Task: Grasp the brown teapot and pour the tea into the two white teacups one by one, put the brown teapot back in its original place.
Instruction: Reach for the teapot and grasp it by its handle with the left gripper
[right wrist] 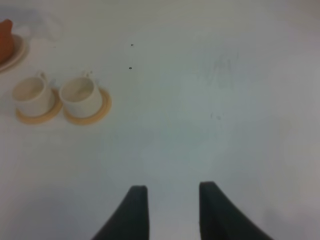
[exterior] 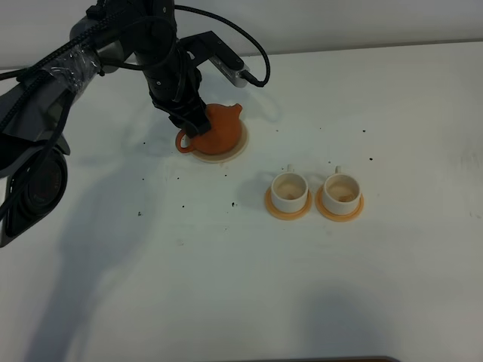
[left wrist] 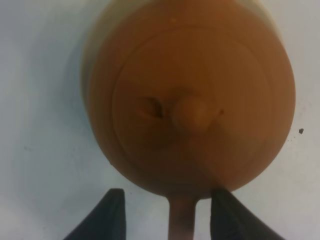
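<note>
Over at the left gripper [left wrist: 172, 217]: spread wide, straddling the loop handle [left wrist: 181, 222] of the brown teapot [exterior: 220, 127], a gap each side. Sits on its beige saucer [exterior: 240, 143], right ahead of the fingers. Lid knob [left wrist: 192, 112] clear only up close. Right gripper [right wrist: 172, 200]: parted over bare table [exterior: 377, 286], two white teacups [right wrist: 80, 95] on orange coasters [right wrist: 102, 109] well ahead.

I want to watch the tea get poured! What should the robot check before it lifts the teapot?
1. The left gripper straddles the handle of the teapot: ok.
2. Gripper shut on handle: not ok, gaps on both sides.
3. The lid sits on the teapot: ok.
4. Both teacups upright on coasters: ok.
5. The right gripper clear of the teacups: ok.
6. Are the teacups empty: cannot tell.
</note>
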Motion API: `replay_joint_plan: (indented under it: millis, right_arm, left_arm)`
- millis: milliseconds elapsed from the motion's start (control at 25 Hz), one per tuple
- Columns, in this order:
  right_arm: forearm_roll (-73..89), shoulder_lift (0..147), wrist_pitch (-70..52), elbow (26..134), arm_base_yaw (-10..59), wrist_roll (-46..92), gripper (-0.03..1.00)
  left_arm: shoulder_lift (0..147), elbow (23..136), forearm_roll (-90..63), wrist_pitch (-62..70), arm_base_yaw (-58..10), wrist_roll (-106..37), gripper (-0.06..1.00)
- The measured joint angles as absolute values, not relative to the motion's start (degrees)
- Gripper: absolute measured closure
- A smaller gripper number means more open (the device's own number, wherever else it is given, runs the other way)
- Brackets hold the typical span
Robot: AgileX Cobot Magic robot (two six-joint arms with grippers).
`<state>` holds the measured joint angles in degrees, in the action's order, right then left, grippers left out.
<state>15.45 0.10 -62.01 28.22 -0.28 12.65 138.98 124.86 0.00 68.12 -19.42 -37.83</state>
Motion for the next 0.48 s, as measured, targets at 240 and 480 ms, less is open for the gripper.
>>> replay_joint_plan:
  millis: [240, 480]
  right_arm:
    - [15.5, 0.1, -62.0, 28.2, -0.3, 12.6, 0.73]
    - [15.5, 0.1, -62.0, 28.2, -0.3, 12.6, 0.73]
  left_arm:
    - [139.0, 124.6, 0.0, 68.1, -19.4, -37.4, 0.57]
    - [139.1, 123.4, 0.7, 68.1, -19.1, -37.3, 0.59]
